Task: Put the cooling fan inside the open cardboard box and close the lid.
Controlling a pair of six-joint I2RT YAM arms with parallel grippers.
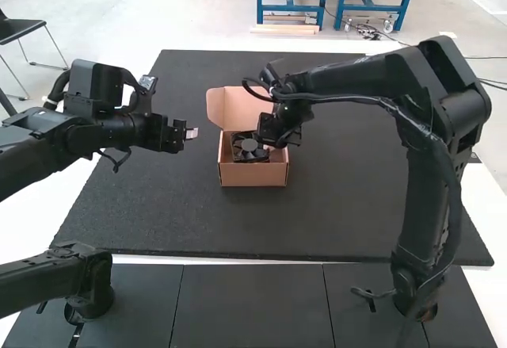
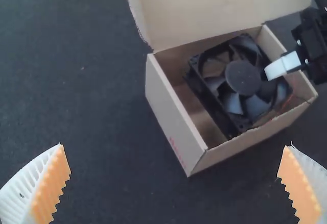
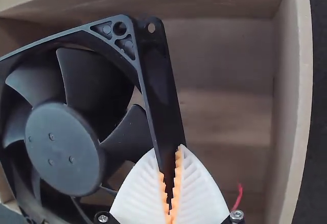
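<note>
**1. Left arm.** You are looking at the left gripper [image 1: 187,134], which is hanging above the black mat [image 1: 142,205] over the left half of the worktop [image 1: 497,197]. It is near the cardboard box [image 1: 252,170] but is not touching it. Its white ribbed fingers [image 2: 45,184], lined with orange pads, are standing wide apart and are gripping nothing.

**2. Box.** The cardboard box is sitting around the middle of the worktop, somewhat closer to the far edge than to the near edge. Its lid [image 1: 236,106] is standing upright along the far wall, leaving the box open from above.

**3. Fan.** The cooling fan [image 1: 248,147] is sitting inside the box. You are seeing its black frame and blades facing upward. It is appearing tilted rather than lying flat on the box floor.

**4. Right arm.** The right arm is arching over from the right edge of the worktop, and the right gripper [image 3: 170,183] is pointing down into the box. Its fingers are closed on the fan, pinching one rail of the black frame between the orange pads. A thin red wire [image 3: 237,196] is showing just beside the fingers, against the inner wall of the box.
</note>
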